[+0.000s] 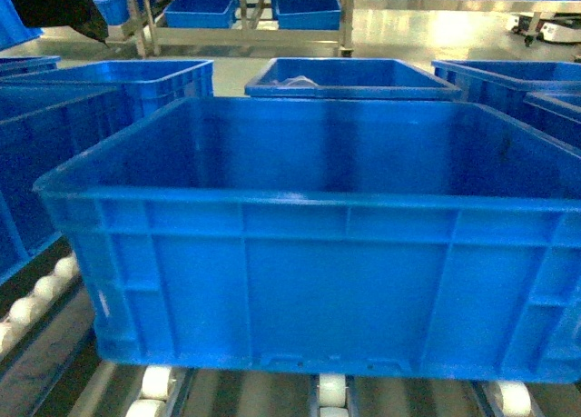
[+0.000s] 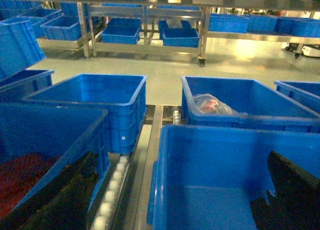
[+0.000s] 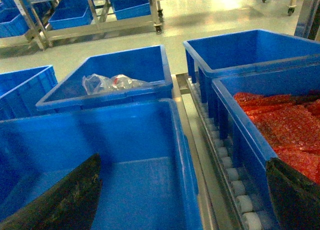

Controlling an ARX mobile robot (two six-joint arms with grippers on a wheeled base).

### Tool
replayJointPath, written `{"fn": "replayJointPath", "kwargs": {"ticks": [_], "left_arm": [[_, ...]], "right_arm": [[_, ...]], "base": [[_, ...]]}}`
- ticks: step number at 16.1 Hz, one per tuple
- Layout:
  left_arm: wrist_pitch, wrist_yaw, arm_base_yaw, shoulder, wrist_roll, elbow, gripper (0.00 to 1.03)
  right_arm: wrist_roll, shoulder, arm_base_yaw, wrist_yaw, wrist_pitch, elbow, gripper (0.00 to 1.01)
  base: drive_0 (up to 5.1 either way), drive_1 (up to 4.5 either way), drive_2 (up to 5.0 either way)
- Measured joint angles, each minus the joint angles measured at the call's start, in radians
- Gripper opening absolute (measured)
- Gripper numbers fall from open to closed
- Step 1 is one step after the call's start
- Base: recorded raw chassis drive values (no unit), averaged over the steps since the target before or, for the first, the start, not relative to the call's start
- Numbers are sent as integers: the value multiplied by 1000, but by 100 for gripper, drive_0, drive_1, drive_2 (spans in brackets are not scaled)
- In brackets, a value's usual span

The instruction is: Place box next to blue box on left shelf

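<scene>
The box [image 1: 318,281] is a large empty blue crate on a roller lane, filling the middle of the head view. My left gripper shows at the top left of that view. My left gripper [image 2: 170,202] is open and above the box's left wall. My right gripper [image 3: 182,200] is open above the right wall. Blue crates [image 1: 54,153] stand on the lane to the left. I cannot tell which one is the task's blue box.
Behind the box stands a crate holding a plastic bag [image 2: 212,104]. Crates with red contents flank the box on the left [image 2: 20,175] and on the right [image 3: 285,125]. White rollers [image 1: 331,390] run under and beside it. Metal racks with more crates [image 1: 245,8] stand across the floor.
</scene>
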Motion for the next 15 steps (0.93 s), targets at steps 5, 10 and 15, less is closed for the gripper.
{"fn": "replayJointPath", "kwargs": {"ticks": [5, 10, 15], "left_arm": [[-9, 169, 160, -241, 8, -288, 26], [-65, 242, 235, -414, 8, -403, 2], [-163, 343, 354, -574, 8, -467, 2]], "right_arm": [[-186, -178, -85, -169, 252, -307, 30], [-200, -333, -185, -264, 216, -428, 2], [-200, -488, -185, -271, 133, -499, 2]], "base": [[0, 0, 0], [0, 0, 0], [0, 0, 0]]}}
